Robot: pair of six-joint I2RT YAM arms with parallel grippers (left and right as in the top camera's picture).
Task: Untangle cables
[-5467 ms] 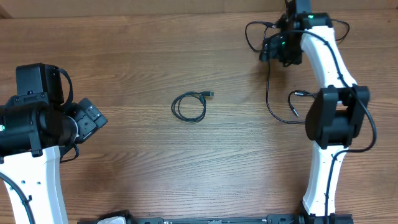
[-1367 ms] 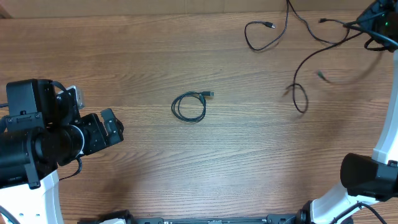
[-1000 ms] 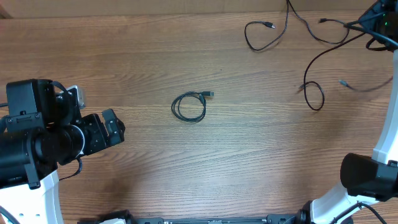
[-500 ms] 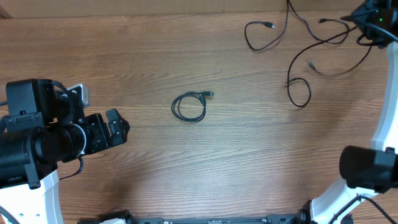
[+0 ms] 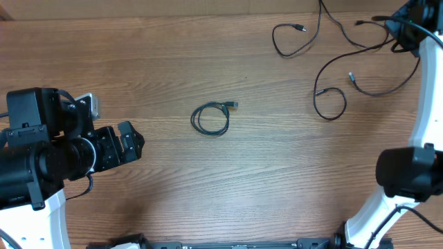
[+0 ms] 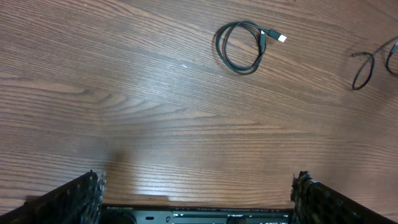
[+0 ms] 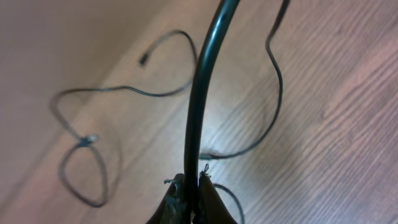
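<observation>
1 coiled cable (image 5: 210, 118) mid counter (image 5: 208, 194); tangled cables (image 5: 331, 63), number unclear; left tool (image 5: 133, 143) wide, empty; right tool (image 7: 191, 196) clamping one

On brown wooden table (image 5: 208, 194): small coiled black cable (image 5: 210, 118) at centre; loose thin black cables (image 5: 329, 119) sprawl top right, well apart.

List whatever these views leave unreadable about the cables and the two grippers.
- Overhead: the tangled cables run off the top edge, so a bend is cut off.
- Right wrist: the right gripper is shut on the held cable, but the strands behind are blurred; crossings are unreadable.
- Left wrist: the left gripper, open, shows only fingertips at the bottom edge.
- Overhead: the coiled cable has a plug too small to identify.
</observation>
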